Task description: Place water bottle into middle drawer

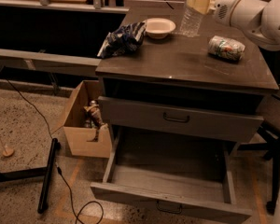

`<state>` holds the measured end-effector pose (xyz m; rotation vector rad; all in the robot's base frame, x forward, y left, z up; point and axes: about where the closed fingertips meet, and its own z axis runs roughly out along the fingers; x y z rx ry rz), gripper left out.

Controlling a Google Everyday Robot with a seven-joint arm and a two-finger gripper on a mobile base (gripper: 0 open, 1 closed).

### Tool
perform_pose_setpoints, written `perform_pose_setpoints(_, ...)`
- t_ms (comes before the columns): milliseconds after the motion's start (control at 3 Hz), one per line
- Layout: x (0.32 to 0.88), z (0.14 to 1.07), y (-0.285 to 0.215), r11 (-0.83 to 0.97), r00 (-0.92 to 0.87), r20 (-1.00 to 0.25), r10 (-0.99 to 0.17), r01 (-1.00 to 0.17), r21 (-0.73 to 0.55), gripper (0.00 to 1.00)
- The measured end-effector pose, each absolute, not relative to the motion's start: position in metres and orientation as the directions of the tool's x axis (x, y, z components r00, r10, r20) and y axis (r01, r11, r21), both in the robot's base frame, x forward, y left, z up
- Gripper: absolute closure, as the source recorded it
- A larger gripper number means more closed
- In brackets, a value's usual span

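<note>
The water bottle [191, 24] is clasped round its middle by the closed hand [199, 3] at the tabletop's [177, 59] back, for carrying down to the opened middle drawer [168, 183]

The gripper [199, 3], at the back right corner of the counter [177, 59], has its fingers closed round the water bottle [190, 23] and hides its middle. The bottle's top is cut off above. The bottom edge cuts the front panel of the middle drawer [170, 183].
</note>
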<state>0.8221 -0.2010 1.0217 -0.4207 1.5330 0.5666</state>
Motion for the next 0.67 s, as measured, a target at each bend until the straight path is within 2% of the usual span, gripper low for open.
perform_pose_setpoints(333,0.803,1.024,-0.196,0.789,-0.074,-0.995,0.072,-0.606,0.102,1.0)
perform_pose_setpoints(667,0.751,1.041,-0.197,0.782,-0.075,-0.994,0.075,-0.614,0.106,1.0)
